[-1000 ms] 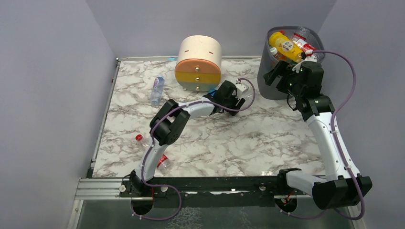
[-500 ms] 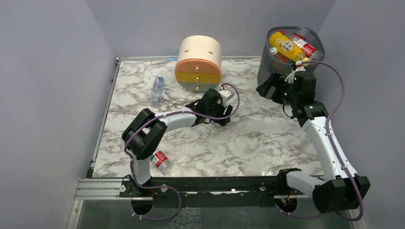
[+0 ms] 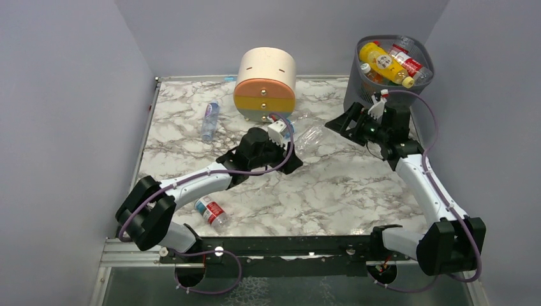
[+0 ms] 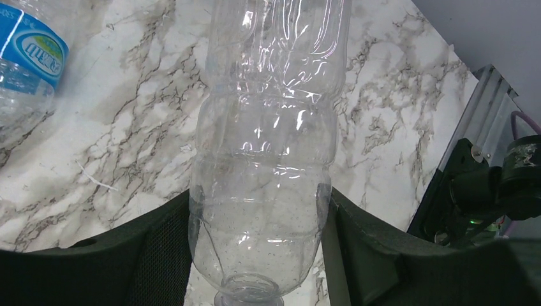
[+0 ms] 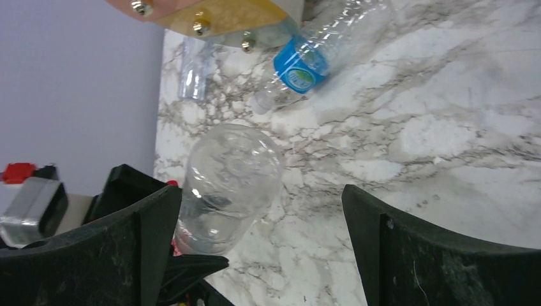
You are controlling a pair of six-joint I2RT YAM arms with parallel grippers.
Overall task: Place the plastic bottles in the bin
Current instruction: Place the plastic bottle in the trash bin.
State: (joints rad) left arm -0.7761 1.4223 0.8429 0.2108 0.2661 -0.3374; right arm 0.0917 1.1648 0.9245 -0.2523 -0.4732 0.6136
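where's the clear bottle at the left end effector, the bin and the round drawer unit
clear bottle (image 4: pixel 261 159), left wrist view, middle of its body
bin (image 3: pixel 354 86), top view, left side wall
drawer unit (image 3: pixel 265 89), top view, orange front band

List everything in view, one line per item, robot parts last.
table: 1, white-grey marble, under everything
drawer unit: 1, cream, orange and yellow, far centre
bin: 1, dark grey mesh, far right corner
yellow-orange bottle: 1, in the bin
red-label bottle: 1, clear, in the bin
far-left bottle: 1, clear with blue, lying far left
blue-label bottle: 1, clear, lying by the drawer unit
near bottle: 1, clear, red label, near left edge
unlabelled bottle: 1, clear, in the left claw
left claw: black, shut on the unlabelled bottle
right claw: black, open, empty
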